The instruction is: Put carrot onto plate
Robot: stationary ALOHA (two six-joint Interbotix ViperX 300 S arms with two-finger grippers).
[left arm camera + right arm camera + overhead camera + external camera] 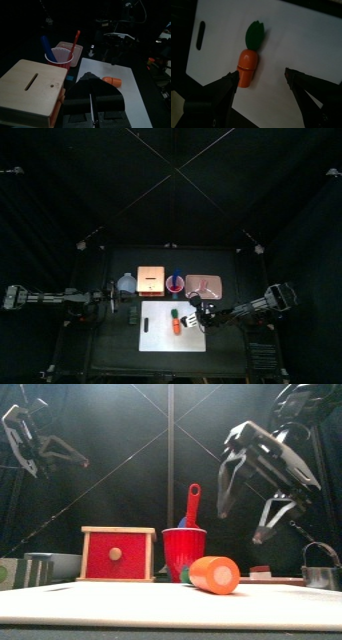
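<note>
Right gripper (261, 82) hovers with jaws spread above the carrot (249, 65) on the white board (304, 40). An off-centre descent could knock it rolling away.

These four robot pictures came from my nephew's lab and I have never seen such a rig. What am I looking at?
Two black robot arms work at a small table; all four pictures show one moment. One camera looks straight down, one sits at table height, and one rides on each wrist. A toy carrot lies on a white cutting board. The right gripper hovers over it, jaws open, holding nothing. The left gripper waits at the side, shut. Behind stand a wooden box, a red cup with utensils, and the pinkish plate.
</note>
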